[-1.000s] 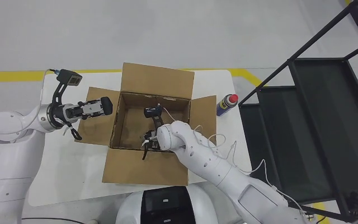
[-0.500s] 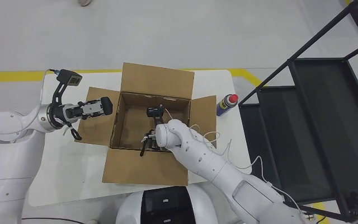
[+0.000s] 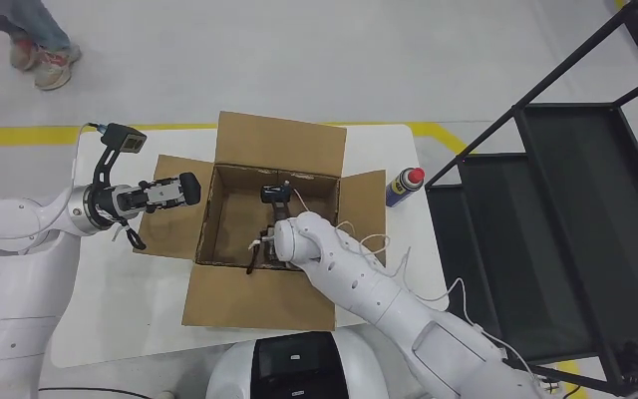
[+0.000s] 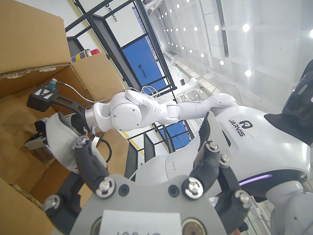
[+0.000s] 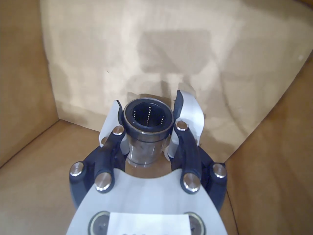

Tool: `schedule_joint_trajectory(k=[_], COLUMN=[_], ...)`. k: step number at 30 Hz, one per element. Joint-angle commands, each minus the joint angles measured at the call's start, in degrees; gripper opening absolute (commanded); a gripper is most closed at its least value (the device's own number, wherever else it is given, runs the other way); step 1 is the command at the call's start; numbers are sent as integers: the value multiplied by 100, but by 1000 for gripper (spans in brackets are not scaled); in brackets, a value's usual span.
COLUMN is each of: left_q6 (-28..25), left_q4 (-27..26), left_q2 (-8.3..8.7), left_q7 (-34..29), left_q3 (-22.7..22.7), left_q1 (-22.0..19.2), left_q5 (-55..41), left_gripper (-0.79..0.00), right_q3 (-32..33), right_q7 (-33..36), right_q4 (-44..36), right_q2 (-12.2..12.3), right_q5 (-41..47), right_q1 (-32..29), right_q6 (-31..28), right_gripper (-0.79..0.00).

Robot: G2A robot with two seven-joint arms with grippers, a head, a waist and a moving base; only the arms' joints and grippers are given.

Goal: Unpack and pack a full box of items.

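Observation:
An open cardboard box (image 3: 282,133) stands on the white table. My right gripper (image 3: 273,231) is down inside it near the front wall, shut on a metal cylinder with a black hollow end (image 5: 146,121); white fingers (image 5: 190,108) press both its sides. The box floor (image 5: 110,50) beyond it is bare. The left wrist view has the same gripper (image 4: 36,143) and cylinder (image 4: 44,151) low in the box (image 4: 29,37). My left gripper (image 3: 189,188) hangs open over the box's left flap, with nothing between its fingers (image 4: 207,128).
A blue and yellow spray can with a red cap (image 3: 405,184) stands on the table right of the box, also in the left wrist view (image 4: 85,53). A black metal rack (image 3: 538,219) stands off the table's right side. The table (image 3: 110,299) has free room front left.
My right arm has shifted slightly to the left inside the box with the cylinder held. The left arm has stayed put.

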Motion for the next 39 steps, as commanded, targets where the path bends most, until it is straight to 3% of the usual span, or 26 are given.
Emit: schedule_joint_trajectory(k=[1,9,14,30,32,34,35,39], left_q6=[0,0,0,0,0,0,0,0], left_q4=[0,0,0,0,0,0,0,0], left_q2=[0,0,0,0,0,0,0,0], left_q7=[0,0,0,0,0,0,0,0], left_q3=[0,0,0,0,0,0,0,0], left_q1=[0,0,0,0,0,0,0,0], left_q5=[0,0,0,0,0,0,0,0], left_gripper=[0,0,0,0,0,0,0,0], right_q3=[35,328,542,291,229,159,138,127], right_q7=[-114,-956,-1427,-1792,-1751,-1699,-1683,-1666], right_q4=[-298,-1398,-1634,-261,-153,-106,-120,-305], right_q2=[42,269,348,77,35,-2,-18,-34], right_q5=[-200,-1153,-1459,-1201,-1148,-1147,-1131,-1215], right_q1=[-132,-939,-1276,-675,-615,-578,-580,-661], right_q6=[18,-115,-282,-617,-681,-706,-706,-652], right_gripper=[-785,-785,-785,-785,-693,-388,0,0])
